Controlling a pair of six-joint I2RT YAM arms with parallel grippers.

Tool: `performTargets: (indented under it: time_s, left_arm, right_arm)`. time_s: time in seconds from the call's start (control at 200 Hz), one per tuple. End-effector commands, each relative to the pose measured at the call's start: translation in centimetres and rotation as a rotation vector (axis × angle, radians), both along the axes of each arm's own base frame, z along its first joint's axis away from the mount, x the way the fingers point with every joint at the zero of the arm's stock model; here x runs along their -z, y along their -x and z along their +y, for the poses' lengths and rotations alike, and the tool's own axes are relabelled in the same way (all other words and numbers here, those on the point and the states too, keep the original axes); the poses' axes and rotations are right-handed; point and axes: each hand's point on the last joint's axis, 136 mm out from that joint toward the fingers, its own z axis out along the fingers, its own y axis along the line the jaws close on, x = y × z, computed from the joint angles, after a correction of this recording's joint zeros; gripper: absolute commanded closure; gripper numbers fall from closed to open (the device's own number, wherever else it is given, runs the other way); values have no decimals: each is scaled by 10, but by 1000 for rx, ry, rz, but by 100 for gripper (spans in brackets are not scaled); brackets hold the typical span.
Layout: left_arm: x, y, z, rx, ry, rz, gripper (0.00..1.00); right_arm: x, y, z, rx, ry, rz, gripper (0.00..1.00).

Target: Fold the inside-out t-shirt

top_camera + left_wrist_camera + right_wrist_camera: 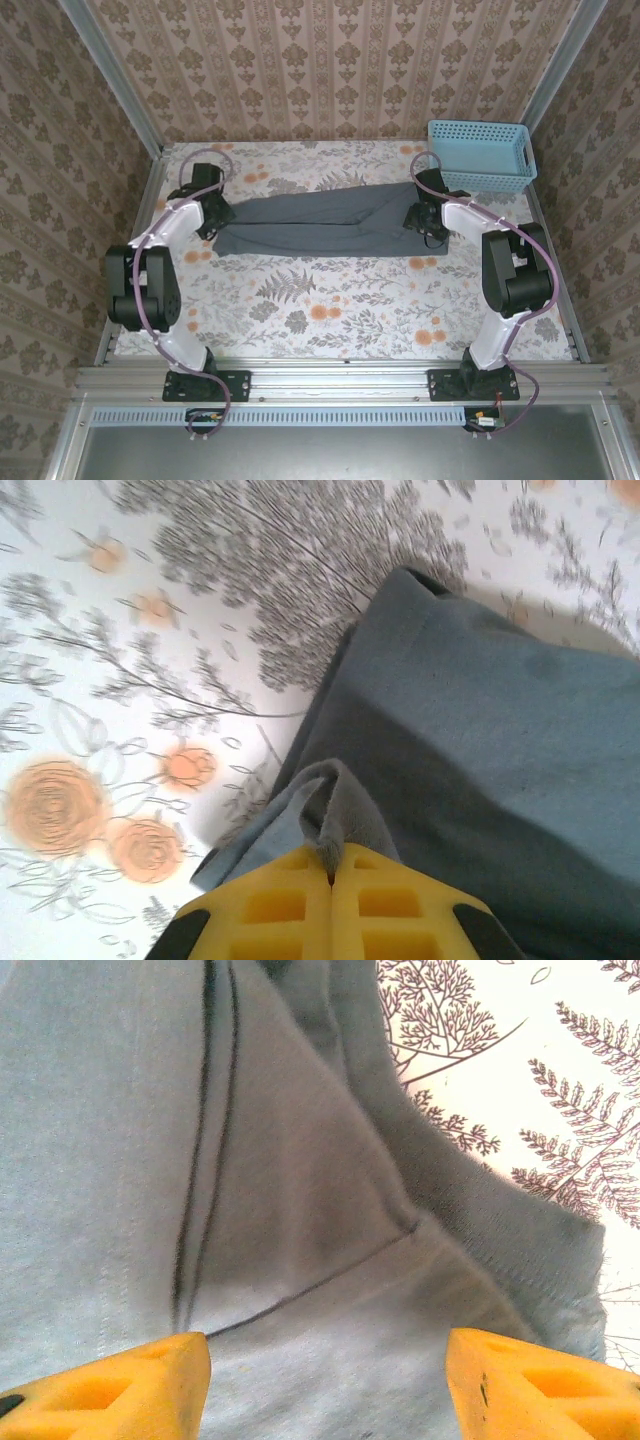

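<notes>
Your left gripper (330,865) has its yellow fingers pressed together on a small raised ridge of cloth at the left end of the plain dark slate-grey t-shirt of soft thin fabric (480,750). In the overhead view the left gripper (210,215) sits right at that end.

Your right gripper (328,1360) is spread. Its two yellow fingertips stand well apart with the t-shirt (150,1160) lying between and beneath them, seams and a ribbed edge in plain sight. Nothing is pinched there, and I cannot tell whether the tips touch the cloth. From above, the right gripper (425,222) hangs over the right end.

The t-shirt (320,225) lies flat on the floral-patterned table (300,310) as a long, narrow band running left to right between the two arms. It sits in the far half of the table, near but apart from the light blue perforated plastic basket (480,155) in the far right corner.

The narrow band and the stacked edges at the left end suggest the lengthwise folding is done. What seems left is the crosswise work of bringing one end over the other into a compact stack. You have one end secured, and I judge the right side needs its own grip first. Call it roughly midway.
</notes>
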Motion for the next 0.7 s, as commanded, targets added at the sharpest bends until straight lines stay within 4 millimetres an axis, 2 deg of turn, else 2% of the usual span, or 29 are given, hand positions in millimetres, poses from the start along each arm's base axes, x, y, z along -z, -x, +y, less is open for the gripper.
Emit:
performTargets:
  time_s: [0.0, 0.055, 0.115, 0.24, 0.33, 0.45, 0.575, 0.695]
  left_arm:
    - [23, 6, 16, -63, -9, 85, 98]
    - [37, 4, 14, -55, 0, 126, 96]
    - [50, 1, 12, -42, 11, 155, 88]
    - [61, -5, 13, -15, -3, 192, 60]
    - [51, -5, 20, -12, -48, 185, 45]
    - [25, 1, 23, -1, -129, 132, 32]
    - [2, 6, 0, 59, -167, 55, 25]
    - [9, 4, -29, 129, -125, 37, 24]
  right_arm:
    - [-2, -8, 2, -11, -2, -4, 35]
    - [1, -8, 2, -9, 4, 7, 35]
    - [3, -7, -2, 1, 24, 17, 35]
    - [-1, -4, -7, -3, 53, 15, 34]
    - [-5, -3, -12, -6, 74, 15, 24]
    - [-5, -7, -9, -27, 67, 19, 17]
    - [-3, -18, -2, -54, 50, 28, 12]
    - [4, -25, -4, -59, 73, 66, 9]
